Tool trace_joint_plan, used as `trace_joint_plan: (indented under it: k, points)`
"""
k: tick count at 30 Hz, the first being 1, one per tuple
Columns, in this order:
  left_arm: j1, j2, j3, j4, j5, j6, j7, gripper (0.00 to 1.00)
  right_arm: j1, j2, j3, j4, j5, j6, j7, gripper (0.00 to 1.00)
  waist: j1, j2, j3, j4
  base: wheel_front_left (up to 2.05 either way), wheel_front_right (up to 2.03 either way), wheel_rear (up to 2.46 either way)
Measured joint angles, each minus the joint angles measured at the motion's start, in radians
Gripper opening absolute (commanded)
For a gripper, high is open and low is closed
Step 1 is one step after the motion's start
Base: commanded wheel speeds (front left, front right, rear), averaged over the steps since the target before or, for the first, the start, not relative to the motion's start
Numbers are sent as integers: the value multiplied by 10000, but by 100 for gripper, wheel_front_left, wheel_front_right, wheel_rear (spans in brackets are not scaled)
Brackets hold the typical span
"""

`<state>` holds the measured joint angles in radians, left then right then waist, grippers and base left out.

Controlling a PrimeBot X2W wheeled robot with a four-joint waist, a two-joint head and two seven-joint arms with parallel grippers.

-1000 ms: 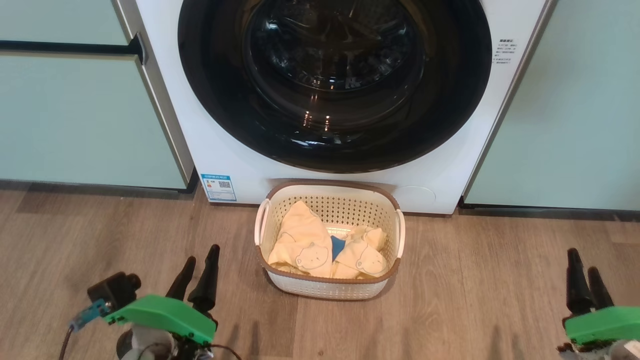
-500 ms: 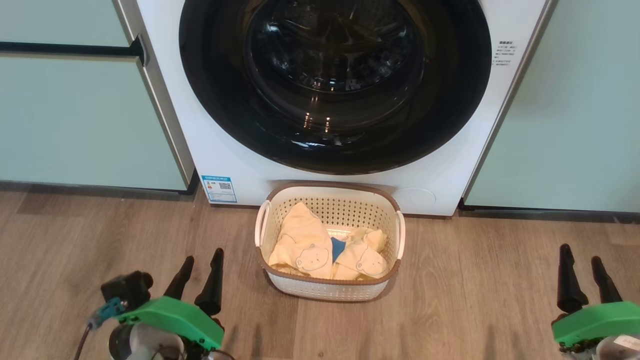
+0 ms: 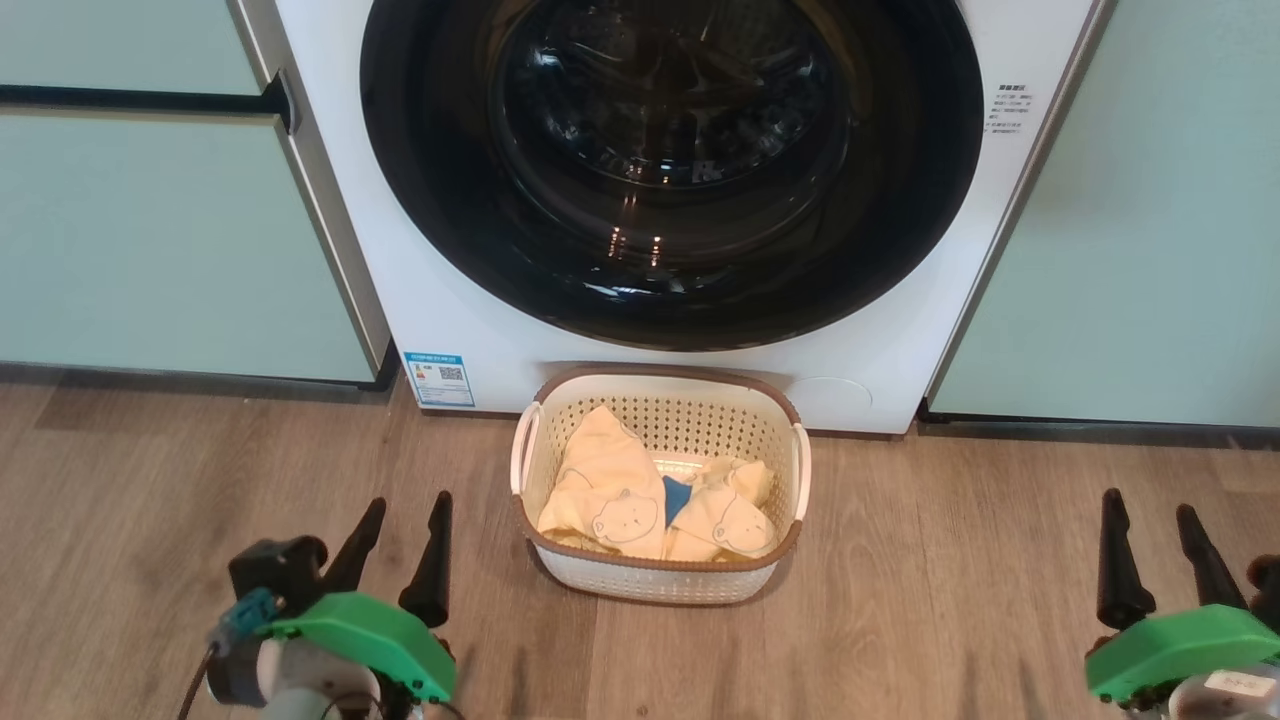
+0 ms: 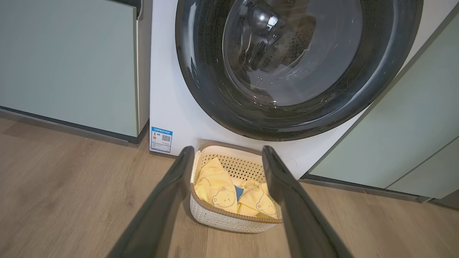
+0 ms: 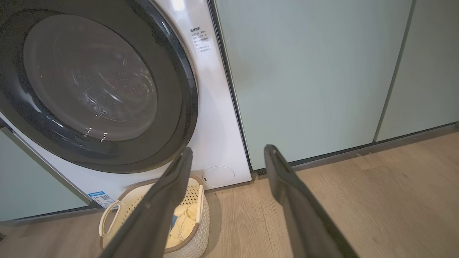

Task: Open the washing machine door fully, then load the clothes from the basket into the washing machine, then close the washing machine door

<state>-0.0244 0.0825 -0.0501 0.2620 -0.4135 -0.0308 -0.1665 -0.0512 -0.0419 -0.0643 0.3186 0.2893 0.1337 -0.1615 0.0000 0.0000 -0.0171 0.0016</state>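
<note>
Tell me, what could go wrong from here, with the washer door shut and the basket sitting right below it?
1. The washing machine door is shut, glossy and round, with no handle that I can see; the left tool or right tool, both open, might slip off its edge.
2. The basket stands close under the door, so a reaching arm may knock it.
3. The clothes lie loose; one could drop onto the floor on the way.

Pale yellow bear-print clothes (image 3: 640, 505), cream brown-rimmed basket (image 3: 660, 583), glossy black door (image 3: 670, 170).
</note>
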Motion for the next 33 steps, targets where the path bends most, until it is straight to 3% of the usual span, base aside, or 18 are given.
trace_joint_plan:
  k: [33]
  points:
    - [-75, 144, -408, 42, 3164, -12, -846, 100, 0, 25, 10, 50, -3430, 0, -880, 100, 0, 0, -54, 19, 0, 0, 0]
